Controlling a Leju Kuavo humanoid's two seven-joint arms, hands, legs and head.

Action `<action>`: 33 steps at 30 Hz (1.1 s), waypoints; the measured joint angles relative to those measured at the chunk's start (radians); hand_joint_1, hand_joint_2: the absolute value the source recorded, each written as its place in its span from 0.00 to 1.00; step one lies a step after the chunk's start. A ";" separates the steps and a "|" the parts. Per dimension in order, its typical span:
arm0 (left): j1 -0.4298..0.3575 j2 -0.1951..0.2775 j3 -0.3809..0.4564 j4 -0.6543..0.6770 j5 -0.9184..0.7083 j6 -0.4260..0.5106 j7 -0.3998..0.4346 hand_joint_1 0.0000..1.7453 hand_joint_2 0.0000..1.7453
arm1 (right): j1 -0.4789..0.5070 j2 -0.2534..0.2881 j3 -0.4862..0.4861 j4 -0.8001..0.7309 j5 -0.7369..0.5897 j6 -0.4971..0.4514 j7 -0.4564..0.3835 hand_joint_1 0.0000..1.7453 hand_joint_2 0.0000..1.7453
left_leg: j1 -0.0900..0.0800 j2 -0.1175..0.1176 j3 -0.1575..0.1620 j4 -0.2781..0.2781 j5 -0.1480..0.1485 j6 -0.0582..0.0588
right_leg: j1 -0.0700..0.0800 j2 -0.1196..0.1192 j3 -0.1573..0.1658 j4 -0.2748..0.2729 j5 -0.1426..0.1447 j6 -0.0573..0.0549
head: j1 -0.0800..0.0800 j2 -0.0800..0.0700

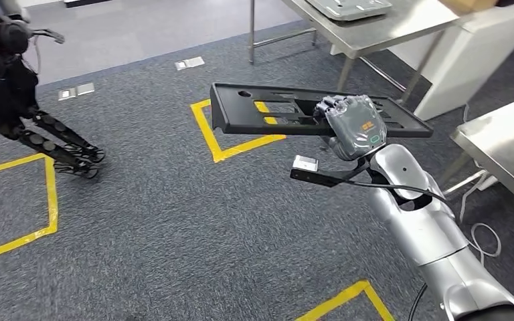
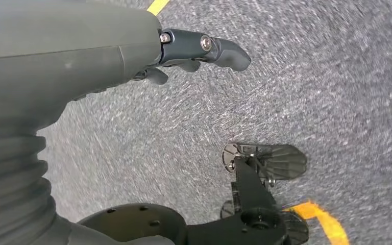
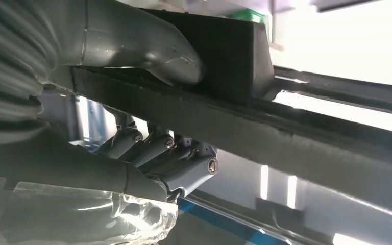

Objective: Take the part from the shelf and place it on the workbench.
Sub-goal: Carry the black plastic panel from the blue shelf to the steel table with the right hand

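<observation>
Right hand [image 1: 355,126]: raised above the carpet [image 1: 174,214], fingers curled over one long edge of the part, thumb [image 3: 148,48] pressed on the opposite face.
Part [image 1: 268,114]: long, flat black panel with rectangular slots and a raised rim, held roughly level in the air, extending mostly to the robot's left of the hand.
Left hand [image 2: 132,56]: hangs over carpet, holding nothing, fingers [image 2: 219,48] loosely extended.
Workbench [image 1: 388,27]: steel table beyond the part, bearing a grey tray [image 1: 351,8]; contents cannot be told.
Floor: yellow tape lines [image 1: 214,144].
</observation>
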 joint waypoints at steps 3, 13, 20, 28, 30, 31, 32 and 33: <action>-0.002 -0.001 0.000 0.000 -0.011 0.000 0.005 0.00 1.00 | 0.003 0.000 -0.008 0.003 0.008 0.000 0.002 0.87 1.00 | -0.001 0.038 -0.001 0.005 -0.005 -0.011 | -0.011 -0.046 0.102 -0.178 0.059 0.030 | 0.001 0.000; -0.011 -0.001 -0.001 -0.001 -0.027 0.002 0.005 0.00 1.00 | -0.006 0.003 -0.034 0.011 0.018 -0.003 0.008 0.87 1.00 | 0.011 -0.020 -0.094 0.259 -0.157 -0.066 | -0.006 0.002 0.169 -0.300 0.111 -0.036 | -0.007 0.000; -0.007 0.003 -0.001 0.000 -0.024 0.008 0.004 0.00 1.00 | -0.002 0.012 -0.034 0.016 0.021 -0.006 0.004 0.87 1.00 | 0.006 -0.110 -0.009 0.069 -0.040 -0.022 | 0.012 0.095 0.165 -0.297 0.120 -0.035 | -0.008 0.000; -0.005 0.000 0.000 0.000 -0.021 0.010 -0.002 0.00 1.00 | -0.027 0.017 -0.037 0.034 0.016 -0.008 -0.011 0.87 1.00 | 0.005 -0.034 0.018 -0.013 -0.004 0.005 | 0.014 0.017 0.035 -0.093 0.041 -0.022 | 0.000 0.000; -0.003 -0.002 0.001 0.000 -0.021 0.010 -0.002 0.00 1.00 | -0.026 0.019 -0.035 0.042 0.014 -0.011 -0.013 0.87 1.00 | 0.006 -0.005 0.014 -0.013 -0.004 0.002 | 0.005 0.003 -0.010 0.006 0.010 -0.011 | 0.001 0.000; -0.003 -0.003 0.001 0.000 -0.021 0.010 -0.002 0.00 1.00 | -0.025 0.020 -0.033 0.047 0.014 -0.011 -0.013 0.87 1.00 | 0.007 0.010 0.013 -0.011 -0.005 -0.001 | -0.001 -0.003 -0.002 -0.002 0.016 0.001 | 0.002 0.000; -0.002 -0.004 0.002 0.000 -0.021 0.011 -0.002 0.00 1.00 | -0.025 0.020 -0.032 0.050 0.013 -0.012 -0.013 0.87 1.00 | 0.010 0.022 0.013 -0.009 -0.007 -0.006 | -0.008 -0.012 0.027 -0.052 0.036 0.014 | 0.002 0.000; -0.003 -0.006 0.002 0.000 -0.020 0.011 -0.004 0.00 1.00 | -0.027 0.021 -0.032 0.053 0.013 -0.012 -0.013 0.87 1.00 | 0.011 0.034 0.013 -0.004 -0.010 -0.014 | -0.014 -0.033 0.072 -0.129 0.061 0.028 | 0.002 0.000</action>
